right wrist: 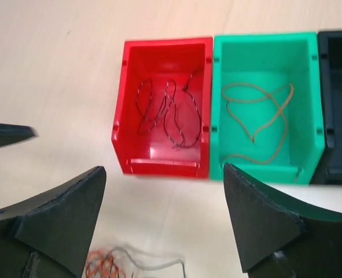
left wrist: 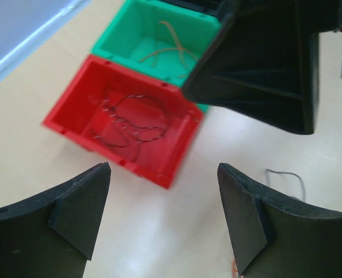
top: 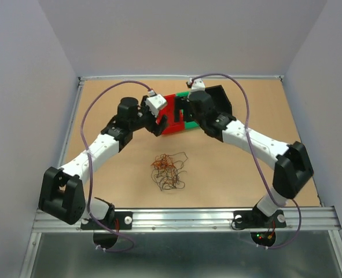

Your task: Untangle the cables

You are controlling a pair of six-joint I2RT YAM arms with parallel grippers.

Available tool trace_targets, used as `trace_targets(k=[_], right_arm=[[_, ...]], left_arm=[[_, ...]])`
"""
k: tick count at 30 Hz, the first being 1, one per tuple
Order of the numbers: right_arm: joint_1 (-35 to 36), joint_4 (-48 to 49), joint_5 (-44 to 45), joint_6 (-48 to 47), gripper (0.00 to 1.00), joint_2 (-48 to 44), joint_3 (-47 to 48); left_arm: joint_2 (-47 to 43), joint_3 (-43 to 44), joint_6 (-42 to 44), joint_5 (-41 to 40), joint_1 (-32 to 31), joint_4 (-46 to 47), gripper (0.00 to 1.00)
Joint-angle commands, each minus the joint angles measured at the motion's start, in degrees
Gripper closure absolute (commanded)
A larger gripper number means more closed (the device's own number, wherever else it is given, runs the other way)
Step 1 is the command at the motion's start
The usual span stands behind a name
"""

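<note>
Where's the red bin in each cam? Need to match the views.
Top external: red bin just above centre, partly hidden.
Left wrist: red bin upper left of centre, skewed.
Right wrist: red bin upper centre, squared up.
Shared landmark: green bin flush against its side in all three.

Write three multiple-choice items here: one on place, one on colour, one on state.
1. Where does the tangle of cables lie? A in the red bin; B loose on the table; C in the black bin.
2. Which bin holds the brown wire? A red; B green; C black.
3. The right tool is: A open, empty; B shut on a wire; C shut, empty.
Key: B, the top view shows it there; B, it lies in the green bin; A, its fingers stand apart, gripping nothing.
</note>
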Motion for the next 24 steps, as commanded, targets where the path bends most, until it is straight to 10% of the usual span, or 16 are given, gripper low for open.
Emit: trace_targets(k=[1, 15, 24], right_arm=[[0.45, 1.81, 1.37, 1.41, 0.13, -10.35, -11.91], [0.45, 1.29, 8.41, 8.27, 0.12, -48.06, -42.94], [0.45, 0.93, 9.46, 9.77, 0.12, -49.15, -45.24]], left_arm=[[0.82, -0.12, 5.48, -0.97, -7.69, -1.91, 0.13], [20.25, 7.43, 7.6, -8.01, -17.72, -8.43, 0.16], [26.32, 11.4, 9.88, -3.61, -18.17, -17.04, 0.37]])
